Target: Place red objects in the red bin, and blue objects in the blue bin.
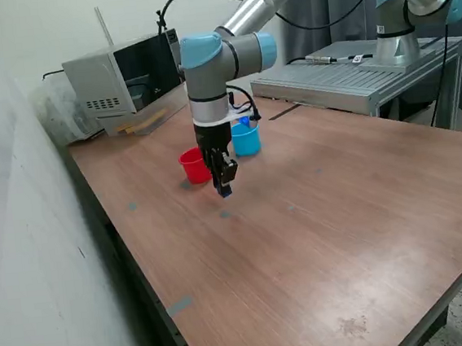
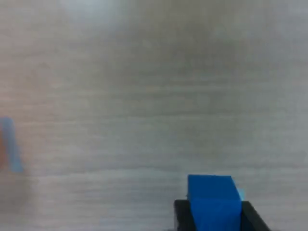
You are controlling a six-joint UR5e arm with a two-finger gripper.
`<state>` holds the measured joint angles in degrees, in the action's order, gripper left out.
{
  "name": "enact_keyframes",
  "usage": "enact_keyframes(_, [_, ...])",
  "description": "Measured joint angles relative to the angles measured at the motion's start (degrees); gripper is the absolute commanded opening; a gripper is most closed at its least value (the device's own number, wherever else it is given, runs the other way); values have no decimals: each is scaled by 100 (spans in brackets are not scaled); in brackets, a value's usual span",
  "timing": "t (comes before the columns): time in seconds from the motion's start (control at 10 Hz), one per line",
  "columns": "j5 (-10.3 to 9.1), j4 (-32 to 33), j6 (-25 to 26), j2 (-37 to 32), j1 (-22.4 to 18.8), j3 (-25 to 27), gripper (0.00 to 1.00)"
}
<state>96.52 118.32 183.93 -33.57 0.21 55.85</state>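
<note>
- No legible text, labels, brands or numbers in either view.
- Microwave at the table's far corner: front panel too small to read.
- Wrist view blurred; nothing readable.

The silver UR5e arm with light blue joint caps reaches in from the exterior view's upper right, and its wrist section turns straight down. The black two-finger gripper points downward above the tabletop. In the wrist view its dark fingers are clamped on a small blue cube.
</note>
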Motion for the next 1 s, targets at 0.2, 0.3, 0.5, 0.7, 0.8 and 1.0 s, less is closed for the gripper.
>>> enact_keyframes(0.2, [16,-21,-372,-710,125,814,0])
enact_keyframes(0.3, [27,-28,-562,-1103,232,1267,0])
enact_keyframes(0.5, [58,-27,-914,-1862,557,2127,0])
enact_keyframes(0.7, [117,-11,-1187,-2411,933,2793,0])
enact_keyframes(0.8, [144,-3,-1291,-2586,1104,3033,0])
enact_keyframes(1.0, [175,11,-1455,-2795,1404,3365,0])
